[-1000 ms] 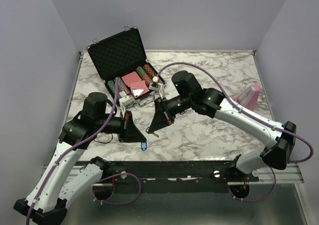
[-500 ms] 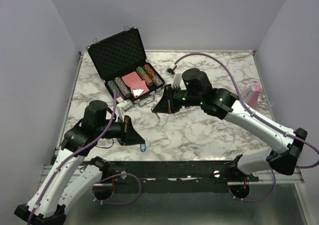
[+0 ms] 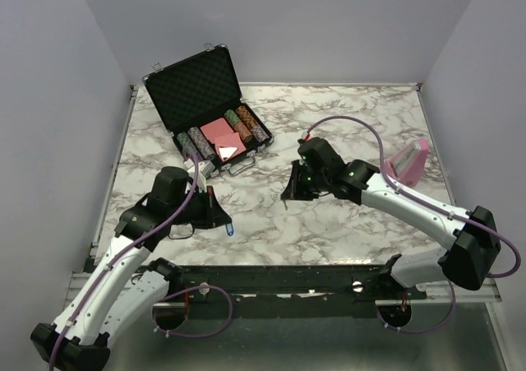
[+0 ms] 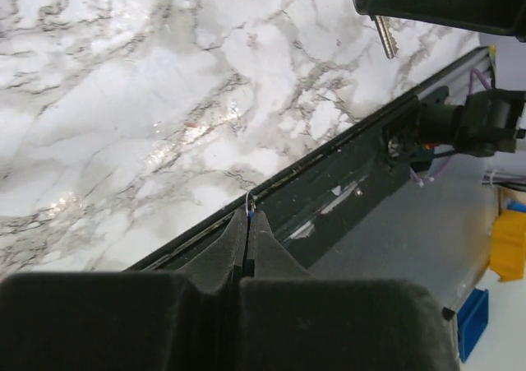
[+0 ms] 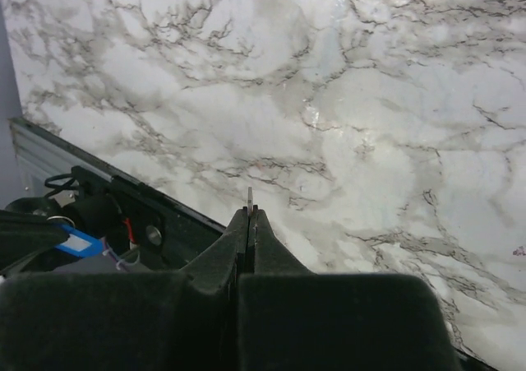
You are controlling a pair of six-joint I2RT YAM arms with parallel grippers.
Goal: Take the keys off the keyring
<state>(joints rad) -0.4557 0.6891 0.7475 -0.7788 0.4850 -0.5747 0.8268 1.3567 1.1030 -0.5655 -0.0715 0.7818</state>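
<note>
My left gripper [image 3: 223, 220] is shut on a thin wire keyring [image 4: 248, 204] with a bright blue piece [image 3: 230, 230] hanging below it, near the table's front edge. In the left wrist view the jaws [image 4: 248, 215] are pressed together, with only the ring's loop and a speck of blue showing at the tips. My right gripper [image 3: 285, 197] is shut on one small silvery key [image 4: 385, 35] and holds it above the marble, apart from the ring. In the right wrist view [image 5: 250, 211] the key's edge [image 5: 250, 195] sticks out of the tips. Other keys are hidden.
An open black case [image 3: 194, 87] with poker chips and red cards stands at the back left. A pink object [image 3: 408, 160] lies at the right edge. The black front rail [image 4: 353, 161] runs just below my left gripper.
My right gripper has swung right and away from the left gripper, carrying the key. My left gripper has shifted slightly back with the ring and blue piece.
</note>
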